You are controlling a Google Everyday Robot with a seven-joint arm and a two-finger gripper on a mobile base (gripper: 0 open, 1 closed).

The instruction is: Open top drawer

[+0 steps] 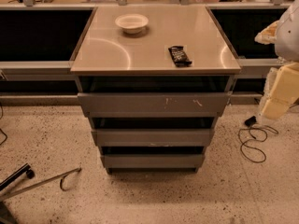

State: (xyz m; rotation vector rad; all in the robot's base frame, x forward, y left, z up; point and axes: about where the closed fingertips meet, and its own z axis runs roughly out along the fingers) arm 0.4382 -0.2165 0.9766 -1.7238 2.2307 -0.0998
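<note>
The top drawer [154, 104] is the widest grey front of the cabinet, just under the tabletop, with small white scratches right of centre. A dark gap runs above it, and none of its inside tray shows. Two narrower grey drawer fronts [153, 137] sit below it. The pale fingers of my gripper [280, 85] show at the right edge, to the right of the cabinet and apart from it. My gripper is open.
On the cabinet's tabletop [112, 50] stand a white bowl [131, 22] at the back and a black packet [179, 56] at the right. A black cable [252, 143] lies on the speckled floor at the right. Metal chair legs [32, 181] reach in at the lower left.
</note>
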